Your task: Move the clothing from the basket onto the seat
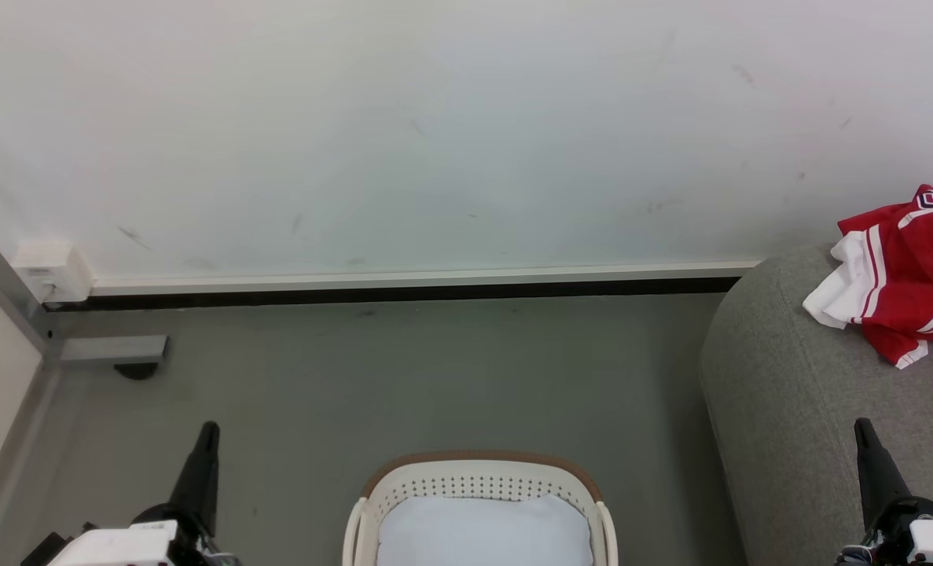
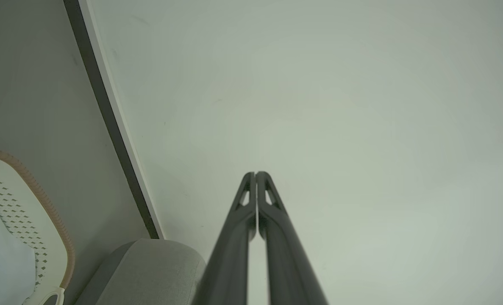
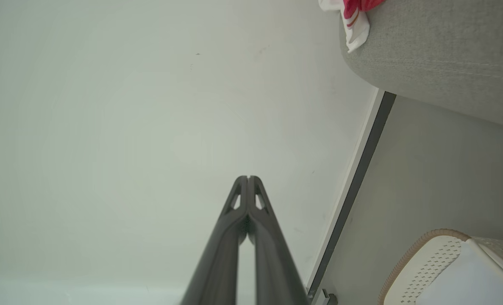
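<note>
Right of the basket (image 1: 474, 457), red clothing (image 1: 918, 271) crumpled on the grey seat (image 1: 788, 393), its lettering too folded to read, pale cloth (image 1: 482, 531) inside the basket, left gripper (image 1: 208, 431) and right gripper (image 1: 861, 427) flanking the basket, both with fingers pressed together

The head camera looks forward and down from behind the left fingers (image 1: 201, 472) and right fingers (image 1: 873, 468). Each wrist camera peers along its own fingers at the wall (image 1: 435, 118). All three share the basket (image 1: 478, 460) between the fingers and the seat (image 1: 788, 393) by the right ones.
</note>
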You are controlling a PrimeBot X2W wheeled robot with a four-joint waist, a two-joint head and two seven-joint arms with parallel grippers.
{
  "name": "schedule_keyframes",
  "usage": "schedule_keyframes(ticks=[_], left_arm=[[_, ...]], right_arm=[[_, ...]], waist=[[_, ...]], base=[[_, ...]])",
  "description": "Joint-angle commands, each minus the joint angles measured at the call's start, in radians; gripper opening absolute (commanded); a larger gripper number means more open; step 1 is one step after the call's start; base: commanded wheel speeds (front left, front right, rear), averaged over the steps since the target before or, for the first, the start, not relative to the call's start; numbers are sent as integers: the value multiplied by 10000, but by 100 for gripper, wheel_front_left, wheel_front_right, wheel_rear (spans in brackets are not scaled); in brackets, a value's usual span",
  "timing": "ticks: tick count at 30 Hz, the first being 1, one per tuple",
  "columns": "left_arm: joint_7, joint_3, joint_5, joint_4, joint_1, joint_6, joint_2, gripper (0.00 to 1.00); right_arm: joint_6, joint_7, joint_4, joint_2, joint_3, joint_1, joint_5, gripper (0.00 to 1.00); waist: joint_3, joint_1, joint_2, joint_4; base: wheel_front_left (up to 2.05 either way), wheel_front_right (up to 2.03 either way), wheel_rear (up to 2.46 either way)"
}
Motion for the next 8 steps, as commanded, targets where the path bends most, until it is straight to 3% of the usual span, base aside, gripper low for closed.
schedule_keyframes(ticks=[1, 8], left_arm=[[36, 27, -139, -27, -90, -40, 16, 0], [36, 26, -139, -27, -89, -40, 16, 0]], right_arm=[[-21, 31, -47, -70, -35, -112, 19, 0], [-21, 31, -47, -70, -35, -113, 20, 0]], waist=[[0, 0, 0, 0], [0, 0, 0, 0]], base=[[0, 0, 0], [0, 0, 0]])
